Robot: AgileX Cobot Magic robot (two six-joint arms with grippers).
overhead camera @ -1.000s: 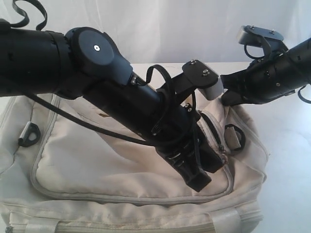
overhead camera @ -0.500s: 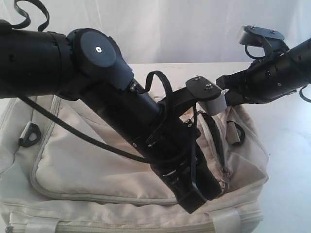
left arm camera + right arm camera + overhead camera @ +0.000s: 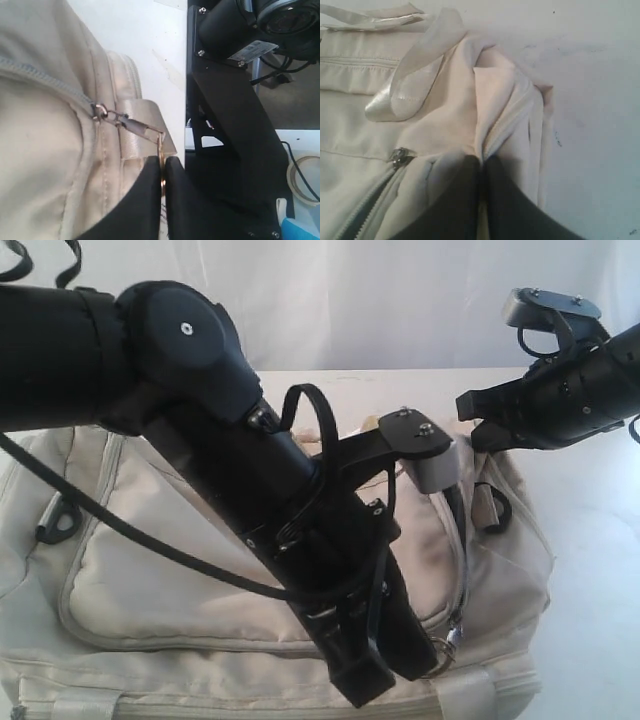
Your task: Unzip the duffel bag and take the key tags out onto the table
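Table (image 3: 600,580) white, duffel bag (image 3: 150,580) atop, pale backdrop (image 3: 400,300)

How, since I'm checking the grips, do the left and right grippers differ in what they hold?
The left gripper pinches the metal ring on the zipper pull; the right gripper pinches a fold of fabric. The left gripper sits at the duffel bag's near edge, the right gripper at its far right end. Both are shut.

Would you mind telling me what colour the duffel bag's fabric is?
The duffel bag is cream-beige; the exterior view shows it best.
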